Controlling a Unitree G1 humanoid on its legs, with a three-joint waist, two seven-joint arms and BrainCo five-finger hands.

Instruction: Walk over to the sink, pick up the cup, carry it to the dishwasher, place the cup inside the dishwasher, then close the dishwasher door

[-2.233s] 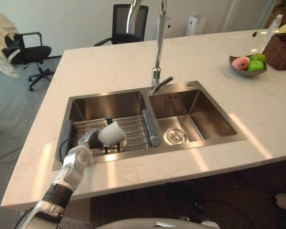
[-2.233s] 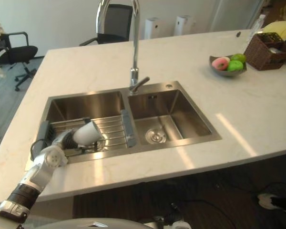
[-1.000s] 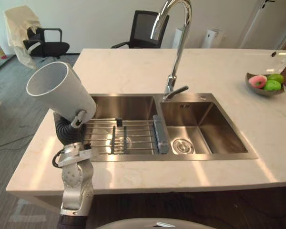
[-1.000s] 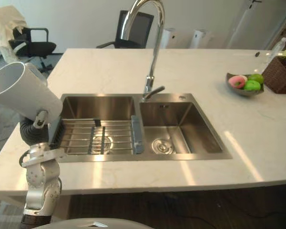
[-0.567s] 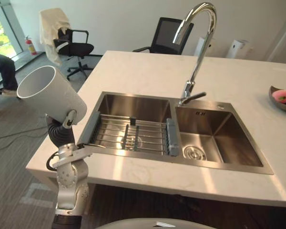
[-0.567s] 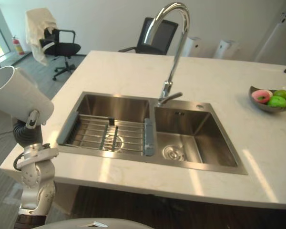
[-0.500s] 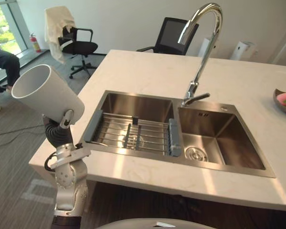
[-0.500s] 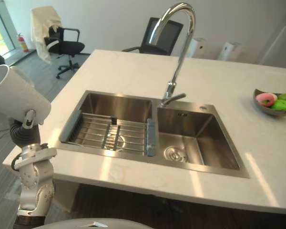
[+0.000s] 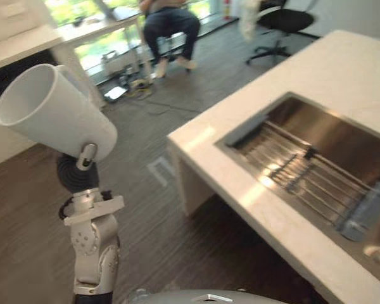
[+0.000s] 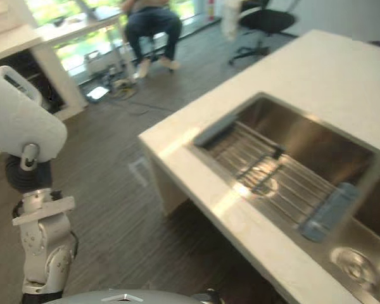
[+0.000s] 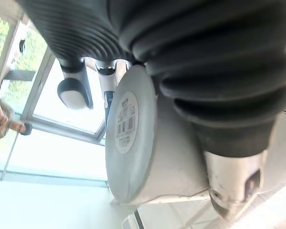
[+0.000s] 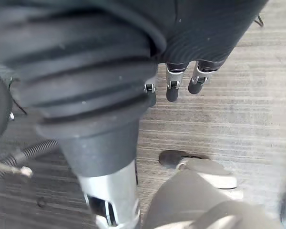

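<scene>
My left hand (image 9: 84, 156) holds the white cup (image 9: 54, 112) raised and tilted, its mouth turned up and to the left. In the left wrist view the cup's labelled bottom (image 11: 126, 123) faces left, uncovered, with fingers (image 11: 75, 90) curled on one side and the thumb (image 11: 232, 187) on the other. The steel sink (image 9: 316, 136) with its wire rack (image 9: 294, 171) lies off to the right, set in the pale countertop (image 9: 348, 60). My right hand (image 12: 172, 89) hangs over the wood floor with relaxed fingers, holding nothing.
The countertop's corner (image 9: 193, 136) juts out at mid-view. Dark wood floor (image 9: 171, 234) spreads ahead and to the left. A person (image 9: 170, 22) sits at the back by a white desk (image 9: 25, 43) and bright windows. An office chair (image 9: 284, 18) stands farther right.
The whole picture has swung left, so the camera turned: the sink now lies at the right edge and open floor is ahead. The cup stays raised in my left hand.
</scene>
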